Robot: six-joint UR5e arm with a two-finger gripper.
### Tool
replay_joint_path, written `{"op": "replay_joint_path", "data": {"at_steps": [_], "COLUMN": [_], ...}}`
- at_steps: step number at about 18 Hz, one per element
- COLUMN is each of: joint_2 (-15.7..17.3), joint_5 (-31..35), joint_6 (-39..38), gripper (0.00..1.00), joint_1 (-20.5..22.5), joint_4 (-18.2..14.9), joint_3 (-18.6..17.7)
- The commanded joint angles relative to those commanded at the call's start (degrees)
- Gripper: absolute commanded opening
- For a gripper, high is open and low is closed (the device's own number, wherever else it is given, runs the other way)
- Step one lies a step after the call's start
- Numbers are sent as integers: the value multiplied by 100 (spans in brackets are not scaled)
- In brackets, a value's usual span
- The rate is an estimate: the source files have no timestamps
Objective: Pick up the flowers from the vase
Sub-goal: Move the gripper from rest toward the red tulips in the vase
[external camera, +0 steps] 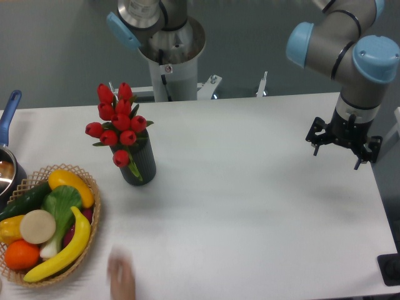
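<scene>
The flowers (117, 124), a bunch of red closed tulip buds on green stems, stand in the black vase (141, 166) at the left of the white table. One bud hangs over the vase's front rim. My gripper (341, 149) hangs from the arm far to the right, near the table's right edge, well apart from the vase. It points down, its black fingers (317, 139) are spread, and nothing is between them.
A wicker basket (94, 215) of fruit and vegetables sits at the front left, close to the vase. A blue-handled metal pot (7, 162) is at the left edge. A blurred human hand (122, 279) reaches in at the front edge. The robot base (170, 53) stands behind the table.
</scene>
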Motion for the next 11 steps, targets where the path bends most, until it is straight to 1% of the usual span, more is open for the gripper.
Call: {"op": "replay_joint_path", "data": {"at_steps": [4, 5, 7, 9, 11], "joint_2": [61, 105, 245, 570, 763], "joint_5": [-26, -26, -87, -272, -631], "joint_6": [0, -9, -26, -62, -97], "gripper": [100, 100, 100, 100, 100], "joint_1": [27, 18, -17, -35, -9], "joint_4": [-79, -96, -70, -53, -27], "joint_3": [-53, -148, -482, -816, -1219]}}
